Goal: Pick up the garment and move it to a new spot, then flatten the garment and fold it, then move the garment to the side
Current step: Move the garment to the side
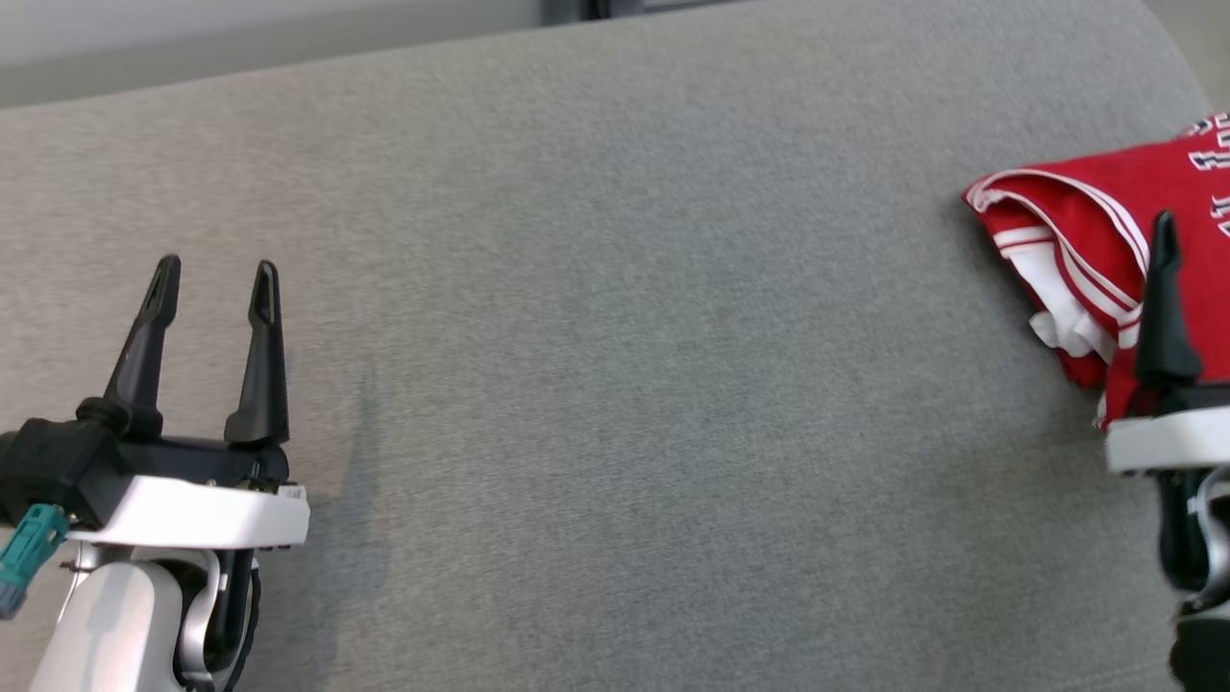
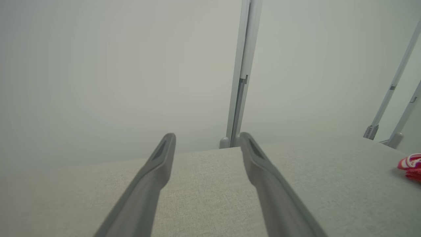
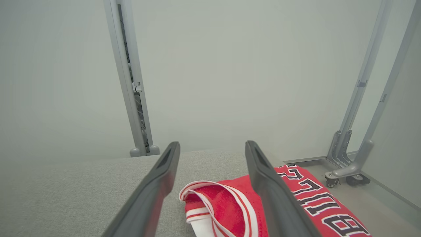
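1. Right claw (image 3: 212,146): we are seeing its jaws spread wide with nothing between them, so it is gripping nothing. It is sitting over the garment (image 3: 227,200). The fingertips are not touching the cloth.
2. Left claw (image 1: 217,269): it is also spread open and empty. It is hanging over the bare counter (image 1: 615,384), well apart from the garment.
3. Garment: it is a red jersey with white trim and black lettering. It is lying folded in layers at the counter's right end, near the edge, with the floor (image 3: 378,197) just beyond.
4. Step in hand: we are judging that the fold and the move to the side look done. What is left is getting the right claw away from above the cloth.
5. Doing it well: we are advising a lift straight up first, jaws kept wide, and only then a pull back toward the body. Dragging sideways while low is risking a fingertip hooking the white-trimmed opening on the garment's near side.
6. We are also advising that the left claw keep out of it, since nothing there needs two arms.
7. Risk: with the garment lying this close to the edge, any snag is likely pulling the top layer open or nudging the stack toward the floor.
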